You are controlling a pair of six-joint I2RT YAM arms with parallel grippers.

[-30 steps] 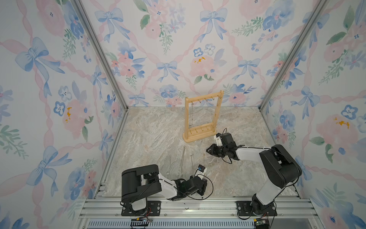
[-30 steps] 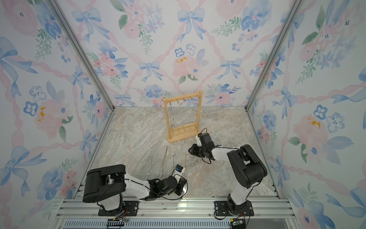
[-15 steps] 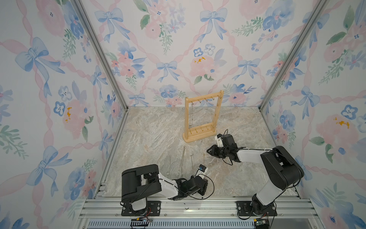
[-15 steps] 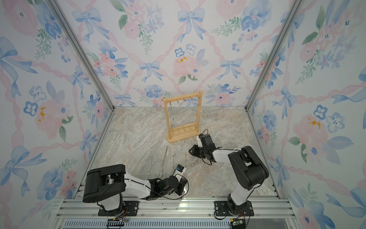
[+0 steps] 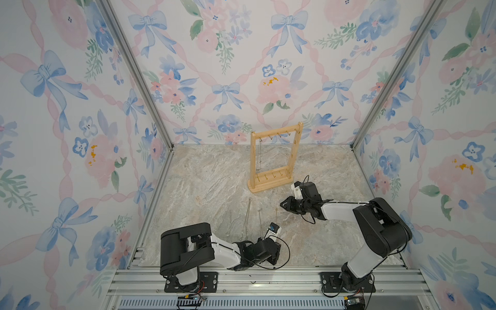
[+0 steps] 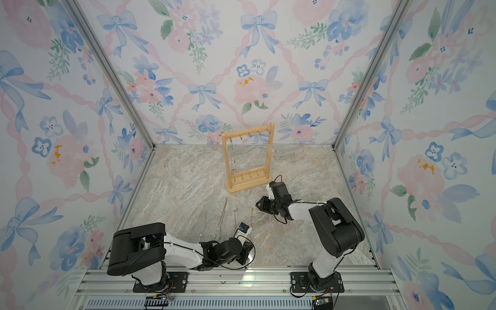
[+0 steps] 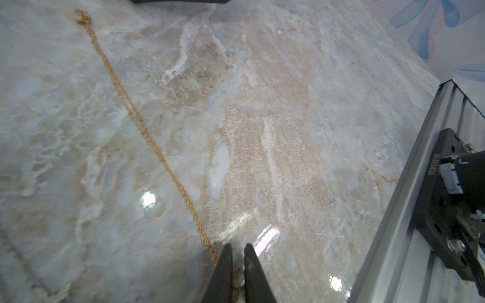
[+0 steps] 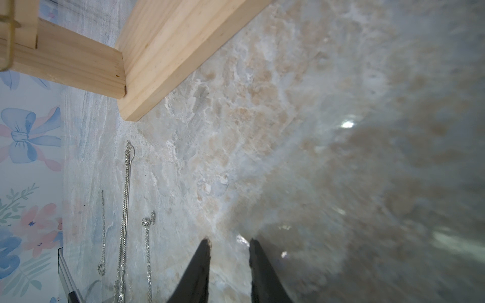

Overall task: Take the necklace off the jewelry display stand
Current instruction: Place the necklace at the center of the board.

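Floral wallpaper with blue bows closes in the marble-patterned bench (image 5: 209,174) on three sides.

From my seat, the left gripper (image 7: 238,245) sits low at the bottom centre of both top views, close to the front rail. In the left wrist view its two black fingers (image 7: 223,272) are parted by only a narrow slit, and I can see gold chain links through it. A gold chain (image 7: 141,126) lies stretched out on the bench away from them. It meets the outer edge of one finger, and I cannot tell whether any link is caught there.

The right gripper (image 8: 229,240) hovers right of centre in a top view (image 5: 284,205), just below and to the right of the stand's base, pointing toward the left of the frame. Its fingers stand clearly apart with nothing between them.

Between the two arms, in the lower centre of a top view, three silver chains (image 5: 248,217) lie roughly parallel on the bench. The right wrist view shows them too (image 8: 126,196).

Further back, the jewelry display stand (image 5: 271,185) is upright at the centre of the frame, near the back wall. The necklace (image 5: 259,155) hangs on it from the hook at the left end of the top bar. It drops beside the left post almost to the bottom bar, and both top views show it (image 6: 233,158).
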